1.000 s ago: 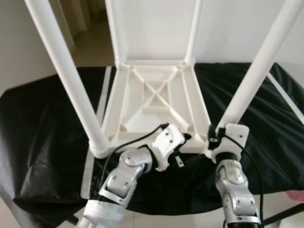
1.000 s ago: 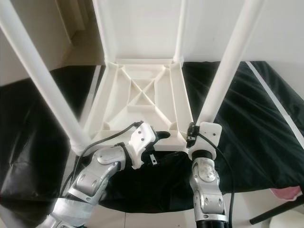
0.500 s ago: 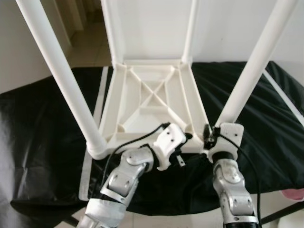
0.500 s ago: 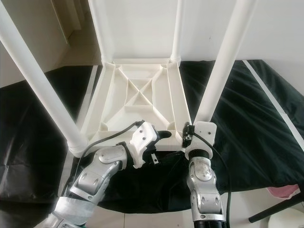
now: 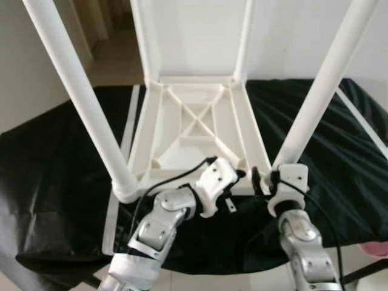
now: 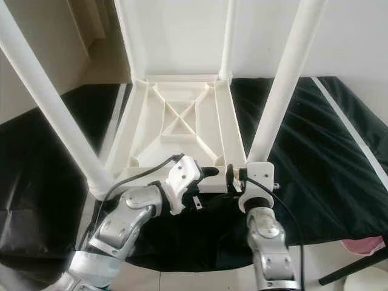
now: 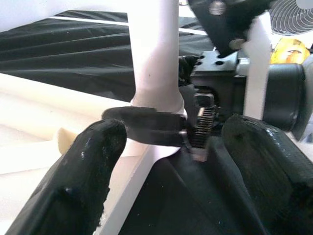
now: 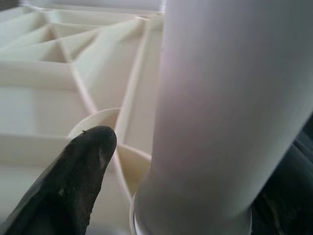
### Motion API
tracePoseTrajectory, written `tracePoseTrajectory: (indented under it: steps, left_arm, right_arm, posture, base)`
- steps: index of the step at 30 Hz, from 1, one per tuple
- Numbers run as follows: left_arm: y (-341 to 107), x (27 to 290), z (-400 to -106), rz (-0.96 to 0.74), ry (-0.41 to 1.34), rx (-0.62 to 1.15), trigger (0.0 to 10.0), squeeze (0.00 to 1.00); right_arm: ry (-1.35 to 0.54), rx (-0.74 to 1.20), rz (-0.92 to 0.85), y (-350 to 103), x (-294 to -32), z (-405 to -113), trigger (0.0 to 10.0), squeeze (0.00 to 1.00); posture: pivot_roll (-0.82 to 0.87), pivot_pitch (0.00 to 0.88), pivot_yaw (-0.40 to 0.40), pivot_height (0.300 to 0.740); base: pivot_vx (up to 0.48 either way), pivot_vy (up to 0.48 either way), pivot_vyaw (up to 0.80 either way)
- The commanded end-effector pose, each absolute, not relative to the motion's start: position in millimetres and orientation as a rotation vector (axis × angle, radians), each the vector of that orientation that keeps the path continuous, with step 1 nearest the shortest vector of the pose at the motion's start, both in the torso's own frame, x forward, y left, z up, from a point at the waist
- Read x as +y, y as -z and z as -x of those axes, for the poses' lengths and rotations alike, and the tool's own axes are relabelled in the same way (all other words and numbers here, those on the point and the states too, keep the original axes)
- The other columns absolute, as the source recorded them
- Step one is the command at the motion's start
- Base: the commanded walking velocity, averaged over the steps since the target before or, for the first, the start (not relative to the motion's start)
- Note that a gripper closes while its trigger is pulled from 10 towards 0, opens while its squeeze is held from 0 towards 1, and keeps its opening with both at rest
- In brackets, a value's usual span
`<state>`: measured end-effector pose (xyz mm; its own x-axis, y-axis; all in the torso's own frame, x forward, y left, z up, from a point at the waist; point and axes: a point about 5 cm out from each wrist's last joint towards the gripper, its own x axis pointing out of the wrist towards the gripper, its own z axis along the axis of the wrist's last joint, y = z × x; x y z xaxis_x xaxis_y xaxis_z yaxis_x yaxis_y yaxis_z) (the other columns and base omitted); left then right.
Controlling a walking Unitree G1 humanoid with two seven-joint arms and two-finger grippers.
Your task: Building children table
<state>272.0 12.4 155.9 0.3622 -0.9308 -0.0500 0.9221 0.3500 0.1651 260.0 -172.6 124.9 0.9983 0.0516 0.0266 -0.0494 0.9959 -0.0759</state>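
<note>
Four white legs rose from the upturned white table top, which lay with its ribbed underside up on a black sheet spread over a raised table; the near right leg and the near left leg stood in the corners nearest the robot, the two far legs by the wall. The right gripper was at the foot of the near right leg, and its fingers were open around the tube just above the socket. The right wrist view showed this close: one black finger stood clear of the left side of the tube, with the round corner socket of the table top behind it, while the other finger was mostly hidden at the frame's edge. The left gripper rested at the near edge of the table top, just beside the right one. The left wrist view showed its two fingers spread apart and holding nothing, and between them the right gripper's black finger at the leg base.
</note>
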Motion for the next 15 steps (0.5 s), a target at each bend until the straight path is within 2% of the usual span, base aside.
tracePoseTrajectory:
  steps: [1, 6, 8, 10, 15]
  left_arm:
    - [-157, 13, -275, -0.187, 1.163, -0.061, 10.0, 0.00]
    - [-157, 11, -274, -0.192, 1.180, -0.062, 10.0, 0.00]
    - [-157, 11, -274, -0.192, 1.180, -0.062, 10.0, 0.00]
    - [-158, 11, -274, -0.193, 1.180, -0.063, 10.0, 0.00]
    - [-158, 13, -274, -0.195, 1.176, -0.063, 10.0, 0.00]
  right_arm:
    - [-0.147, -0.070, 0.048, -133, -177, -259, 10.0, 0.00]
    - [-0.312, -0.089, 0.070, -141, -175, -263, 10.0, 0.00]
    - [-0.312, -0.089, 0.070, -141, -175, -263, 10.0, 0.00]
    - [-0.442, -0.061, 0.120, -142, -174, -265, 10.0, 0.00]
    - [-0.543, -0.015, 0.204, -137, -177, -269, 10.0, 0.00]
  posture:
    - [-0.11, 0.006, 0.034, 0.740]
    - [-0.11, 0.006, 0.037, 0.740]
    - [-0.11, 0.006, 0.037, 0.740]
    - [-0.10, 0.004, 0.034, 0.740]
    - [-0.09, 0.000, 0.033, 0.740]
  base:
    - [0.000, 0.000, 0.00]
    - [0.000, 0.000, 0.00]
    - [0.000, 0.000, 0.00]
    - [0.000, 0.000, 0.00]
    - [0.000, 0.000, 0.00]
